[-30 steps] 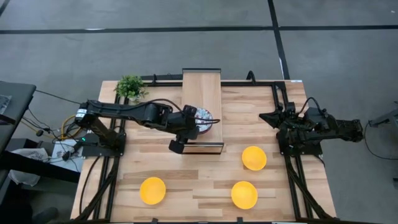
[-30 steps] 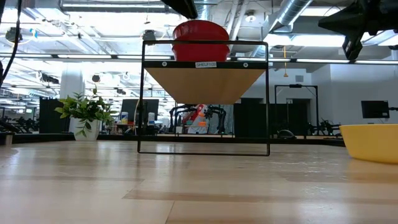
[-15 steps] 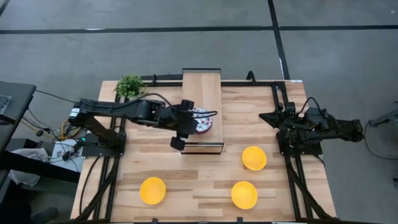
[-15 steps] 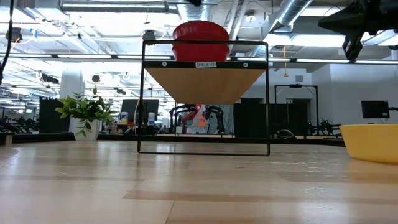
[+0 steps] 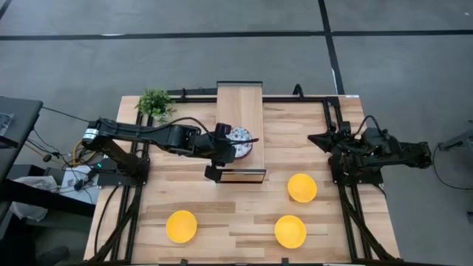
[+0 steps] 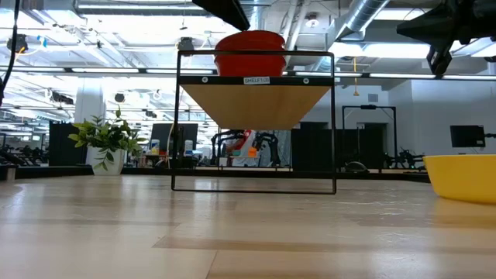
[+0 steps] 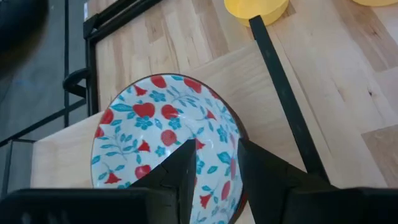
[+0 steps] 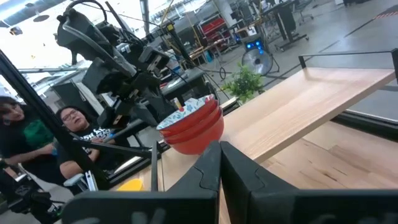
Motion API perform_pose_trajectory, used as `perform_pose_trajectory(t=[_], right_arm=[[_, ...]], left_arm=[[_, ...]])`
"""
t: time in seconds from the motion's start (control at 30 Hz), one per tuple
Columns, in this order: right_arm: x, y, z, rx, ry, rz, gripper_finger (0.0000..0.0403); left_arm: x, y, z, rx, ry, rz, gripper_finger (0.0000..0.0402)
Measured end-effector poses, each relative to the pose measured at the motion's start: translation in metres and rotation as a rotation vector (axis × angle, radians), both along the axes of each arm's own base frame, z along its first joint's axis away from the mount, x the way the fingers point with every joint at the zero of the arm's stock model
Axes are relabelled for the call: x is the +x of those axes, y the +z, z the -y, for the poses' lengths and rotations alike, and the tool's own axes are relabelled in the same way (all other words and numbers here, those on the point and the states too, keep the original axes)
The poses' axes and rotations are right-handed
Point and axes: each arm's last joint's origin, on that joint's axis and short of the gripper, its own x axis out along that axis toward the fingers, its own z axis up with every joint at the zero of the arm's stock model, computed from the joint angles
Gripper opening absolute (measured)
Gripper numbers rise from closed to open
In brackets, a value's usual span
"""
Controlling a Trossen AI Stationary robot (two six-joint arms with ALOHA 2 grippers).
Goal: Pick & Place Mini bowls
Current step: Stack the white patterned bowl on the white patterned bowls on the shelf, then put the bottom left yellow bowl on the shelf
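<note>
A stack of floral mini bowls (image 5: 241,140), white with red and blue flowers inside (image 7: 155,140) and red outside (image 6: 249,53), stands on the near end of a raised wooden shelf (image 5: 240,103). My left gripper (image 7: 217,149) hangs over the stack, slanting down and open. One finger is over the top bowl's inside and the other is outside its rim. Three yellow mini bowls (image 5: 301,188), (image 5: 181,226), (image 5: 290,231) sit upright on the table. My right gripper (image 8: 219,163) waits shut at the table's right edge (image 5: 325,139). My left gripper straddles the top bowl's rim (image 7: 238,140) on its near-left side, coming from the table's left and slanting down. The gap between the fingers is far wider than the bowl's wall. I cannot tell whether either finger touches the bowl.
The shelf stands on a thin black frame (image 6: 333,124) above the table. A small potted plant (image 5: 154,103) sits at the far left corner. Bare tabletop lies between the yellow bowls. People sit beyond the table in the right wrist view (image 8: 74,124).
My left gripper has drawn up almost out of the low view and come back down over the stack, staying open. The top of the stack shows lower and flatter now than before. My right arm has kept still.
</note>
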Motion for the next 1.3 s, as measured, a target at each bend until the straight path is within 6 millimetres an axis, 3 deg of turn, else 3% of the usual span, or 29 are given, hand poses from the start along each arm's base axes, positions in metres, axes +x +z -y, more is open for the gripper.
perform_pose_trajectory(t=[0.3,0.6,0.93,1.1,1.3], right_arm=[[0.0,0.0,0.0,-0.002,0.0,-0.001,0.0],[0.0,0.0,0.0,-0.001,0.0,-0.001,0.0],[0.0,0.0,0.0,-0.001,0.0,0.0,0.0],[0.0,0.0,0.0,-0.002,0.0,-0.001,0.0],[0.0,0.0,0.0,-0.001,0.0,0.0,0.0]], left_arm=[[-0.012,0.023,-0.001,0.018,0.022,0.117,0.0117],[-0.063,0.063,0.001,-0.154,0.109,0.226,0.0117],[-0.13,0.074,0.018,-0.565,0.263,0.083,0.0117],[-0.143,0.077,0.035,-0.721,0.281,0.047,0.0117],[-0.148,0.071,0.057,-0.743,0.243,-0.025,0.0117]])
